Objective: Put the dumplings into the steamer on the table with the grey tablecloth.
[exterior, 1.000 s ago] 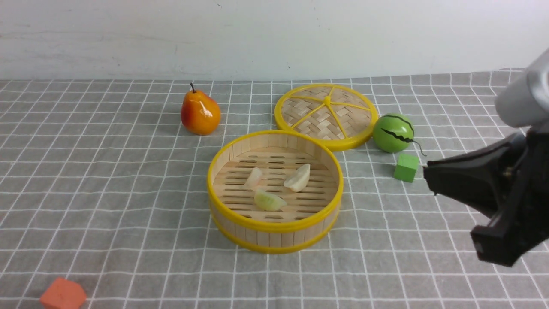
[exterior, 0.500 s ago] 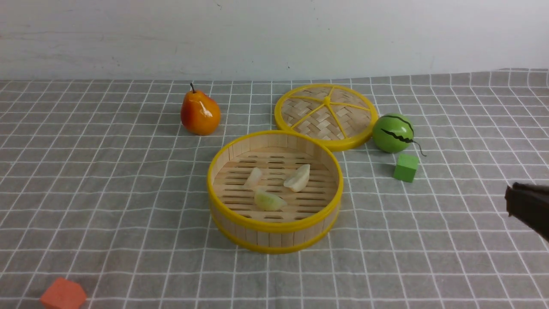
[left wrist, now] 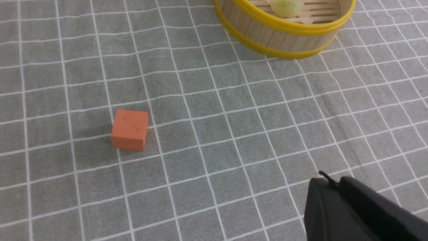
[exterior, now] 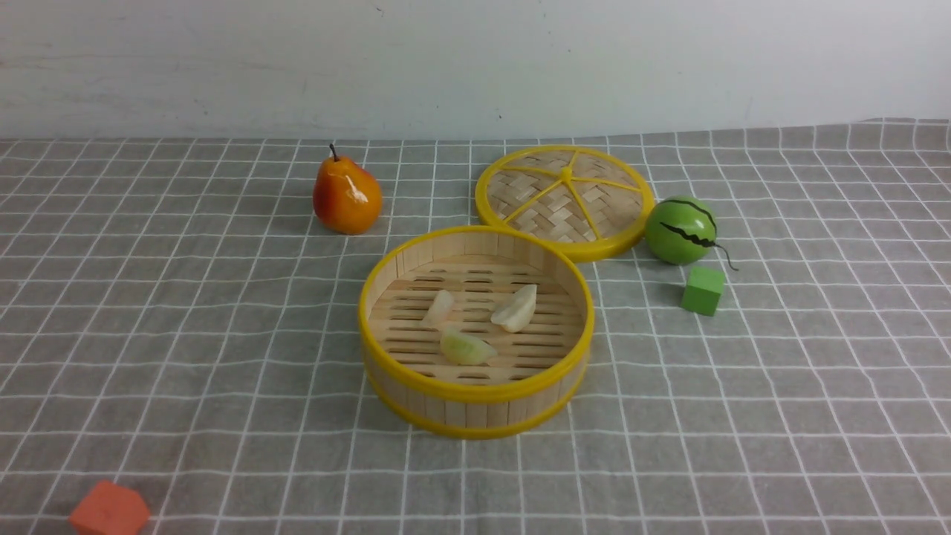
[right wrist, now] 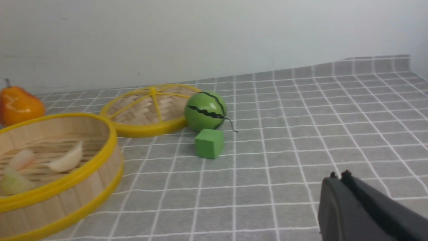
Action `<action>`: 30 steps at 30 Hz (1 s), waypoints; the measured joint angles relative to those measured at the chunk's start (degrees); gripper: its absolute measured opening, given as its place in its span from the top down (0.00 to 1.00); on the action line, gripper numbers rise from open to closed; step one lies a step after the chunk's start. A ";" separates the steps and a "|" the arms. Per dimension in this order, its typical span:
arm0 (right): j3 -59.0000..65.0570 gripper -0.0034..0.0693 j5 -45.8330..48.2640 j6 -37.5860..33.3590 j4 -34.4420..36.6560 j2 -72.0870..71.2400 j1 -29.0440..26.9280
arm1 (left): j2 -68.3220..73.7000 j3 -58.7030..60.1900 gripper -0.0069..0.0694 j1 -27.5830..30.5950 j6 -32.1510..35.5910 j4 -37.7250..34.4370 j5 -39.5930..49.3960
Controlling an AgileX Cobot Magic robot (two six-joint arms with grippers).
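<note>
The steamer (exterior: 475, 390) stands in the middle of the grey tablecloth (exterior: 186, 334). Three dumplings lie on its slatted floor: one at the left (exterior: 439, 307), one at the right (exterior: 516, 308), and a pale green one nearest me (exterior: 465, 347). Neither gripper shows in the front view. In the left wrist view my left gripper (left wrist: 329, 180) is shut and empty, above bare cloth, well short of the steamer (left wrist: 284, 33). In the right wrist view my right gripper (right wrist: 337, 175) is shut and empty, above cloth to the right of the steamer (right wrist: 67, 190).
The flat woven lid (exterior: 566, 199) lies behind the steamer on the right. A green melon ball (exterior: 680, 230) and a green cube (exterior: 703, 290) sit right of it. A pear (exterior: 346, 195) stands behind on the left. An orange block (exterior: 109, 510) lies at the front left.
My right arm has drawn back to the right and left the front view. The steamer and the dumplings have not moved.
</note>
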 joint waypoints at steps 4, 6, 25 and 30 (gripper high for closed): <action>2.82 0.98 1.46 1.26 0.21 -2.04 -1.45 | 0.00 0.00 0.86 0.00 -0.05 0.00 -0.01; 3.06 0.98 5.14 2.57 -0.12 -2.09 -1.45 | 0.00 0.00 0.86 0.00 -0.05 0.00 -0.01; 2.60 0.98 14.45 2.98 -0.64 -2.16 -1.48 | 0.00 0.00 0.86 0.00 -0.10 0.00 -0.01; 2.60 0.97 14.45 2.98 -0.64 -2.16 -1.48 | 0.00 0.00 0.85 0.00 -0.16 0.00 -0.01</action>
